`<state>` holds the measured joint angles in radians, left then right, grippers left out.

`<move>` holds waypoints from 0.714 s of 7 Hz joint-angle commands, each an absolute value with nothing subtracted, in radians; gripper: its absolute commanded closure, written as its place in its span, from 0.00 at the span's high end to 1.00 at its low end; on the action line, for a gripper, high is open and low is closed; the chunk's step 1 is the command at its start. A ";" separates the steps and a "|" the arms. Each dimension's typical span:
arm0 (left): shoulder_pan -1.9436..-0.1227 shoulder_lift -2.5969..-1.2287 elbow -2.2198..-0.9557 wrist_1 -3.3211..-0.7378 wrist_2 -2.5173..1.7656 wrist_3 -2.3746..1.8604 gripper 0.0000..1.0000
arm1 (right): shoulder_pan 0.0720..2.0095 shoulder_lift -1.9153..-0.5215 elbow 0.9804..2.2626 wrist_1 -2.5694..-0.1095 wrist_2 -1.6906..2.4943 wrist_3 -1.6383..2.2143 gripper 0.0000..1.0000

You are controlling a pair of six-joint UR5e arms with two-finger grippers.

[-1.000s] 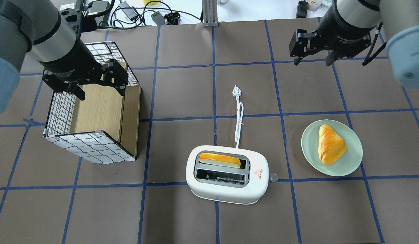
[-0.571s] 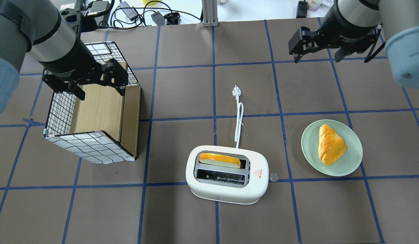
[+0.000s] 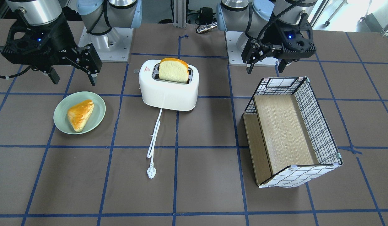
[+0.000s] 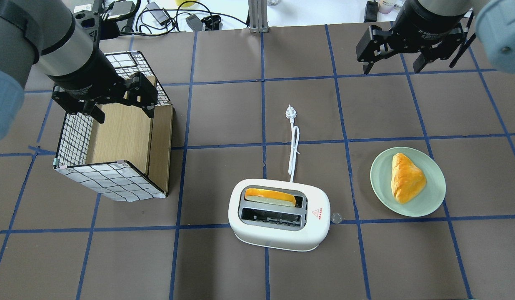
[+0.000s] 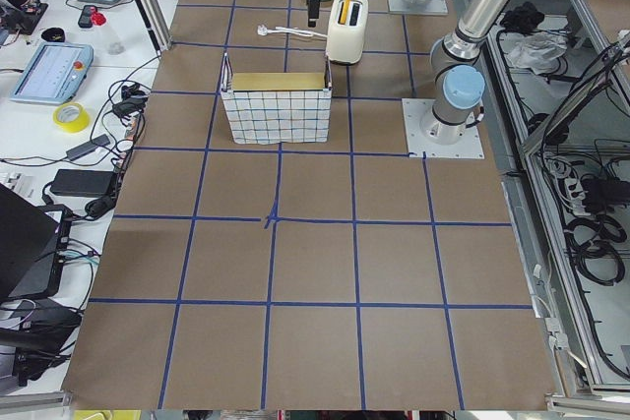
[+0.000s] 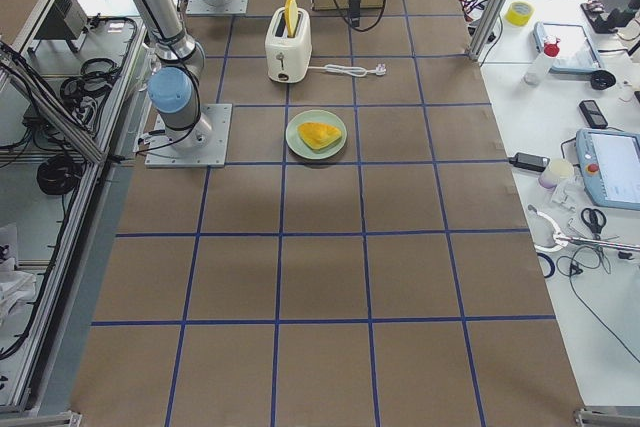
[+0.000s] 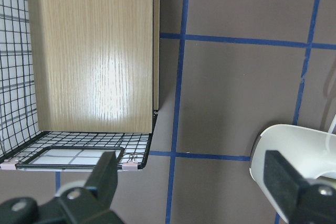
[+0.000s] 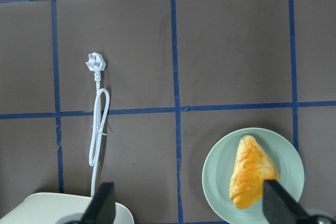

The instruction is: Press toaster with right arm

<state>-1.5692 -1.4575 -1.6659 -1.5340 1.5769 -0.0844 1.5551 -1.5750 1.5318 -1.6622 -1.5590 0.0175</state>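
Observation:
The white two-slot toaster (image 4: 279, 227) stands near the table's front centre, with a bread slice (image 4: 270, 196) in its far slot. It also shows in the front-facing view (image 3: 169, 89). Its white cord and plug (image 4: 289, 111) lie stretched toward the far side. My right gripper (image 4: 393, 66) is open and empty, high above the far right of the table, well away from the toaster and beyond the plate. In the right wrist view the toaster's corner (image 8: 79, 208) is at the bottom left. My left gripper (image 4: 123, 112) is open and empty above the grid-patterned box.
A grid-patterned box (image 4: 111, 181) with a wooden inside stands at the left. A green plate (image 4: 382, 183) with a golden pastry (image 4: 405, 177) sits right of the toaster. A small clear disc (image 4: 336, 217) lies by the toaster's right end.
My right gripper has moved a little toward the far edge and to the right, still open. The left arm, toaster and plate have not moved.

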 commanded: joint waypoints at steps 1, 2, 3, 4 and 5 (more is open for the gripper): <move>-1.569 -1.457 -1.666 -1.534 1.577 -0.084 1.00 | 1.555 -1.566 1.519 -1.631 -1.563 0.046 1.00; -1.569 -1.457 -1.666 -1.534 1.577 -0.084 1.00 | 1.555 -1.566 1.519 -1.626 -1.565 0.070 1.00; -1.569 -1.457 -1.666 -1.534 1.577 -0.084 1.00 | 1.555 -1.565 1.519 -1.628 -1.565 0.086 1.00; -1.569 -1.457 -1.666 -1.534 1.577 -0.084 1.00 | 1.555 -1.565 1.519 -1.625 -1.565 0.086 1.00; -1.569 -1.457 -1.666 -1.534 1.577 -0.084 1.00 | 1.555 -1.565 1.520 -1.623 -1.563 0.086 1.00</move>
<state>-1.5693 -1.4573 -1.6659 -1.5340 1.5769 -0.0844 1.5554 -1.5650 1.5189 -1.6255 -1.5643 0.0829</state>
